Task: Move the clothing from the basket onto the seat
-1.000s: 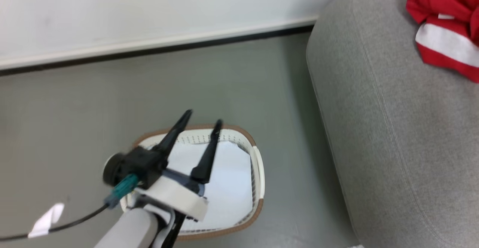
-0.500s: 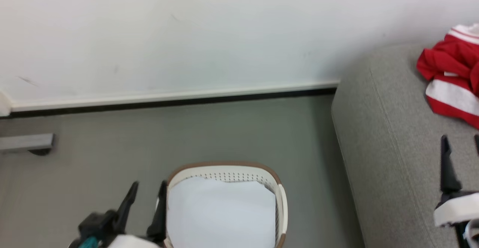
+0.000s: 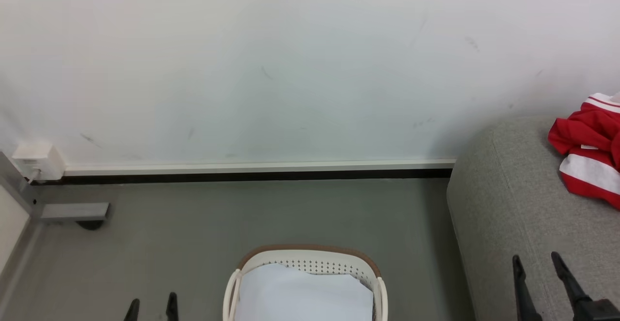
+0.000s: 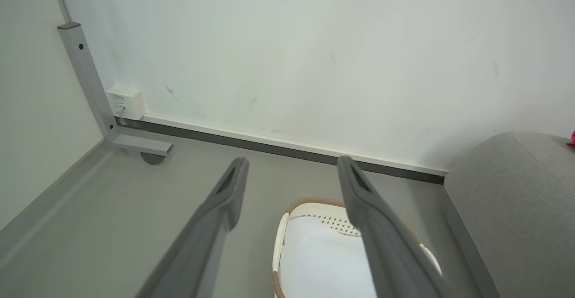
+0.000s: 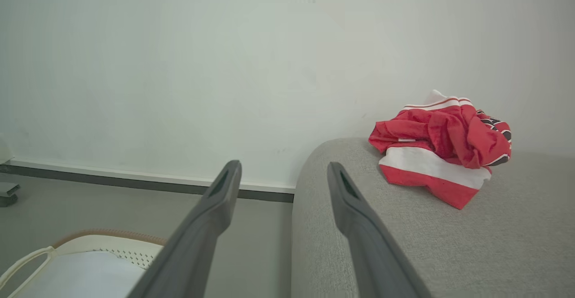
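Note:
The red clothing (image 3: 588, 151) with white stripes lies crumpled on the grey seat (image 3: 508, 214) at the right; the right wrist view shows the clothing (image 5: 438, 147) resting on the seat (image 5: 471, 244). The white basket (image 3: 305, 255) with its brown rim stands on the floor, a plain white sheet inside. My left gripper (image 3: 151, 304) is open at the bottom left, left of the basket (image 4: 310, 208). My right gripper (image 3: 537, 263) is open over the seat's near part, empty. Both hold nothing in the wrist views: left gripper (image 4: 292, 172), right gripper (image 5: 283, 174).
A white wall with a dark skirting strip (image 3: 242, 175) runs behind the basket. A grey metal frame foot (image 3: 72, 212) and a white wall box (image 3: 38, 160) sit at the far left. Grey floor (image 3: 242, 214) spreads between wall, basket and seat.
The head camera has tilted up, showing more wall. Both grippers have drawn back to the bottom corners; the left one no longer hangs over the basket. The clothing stays on the seat.

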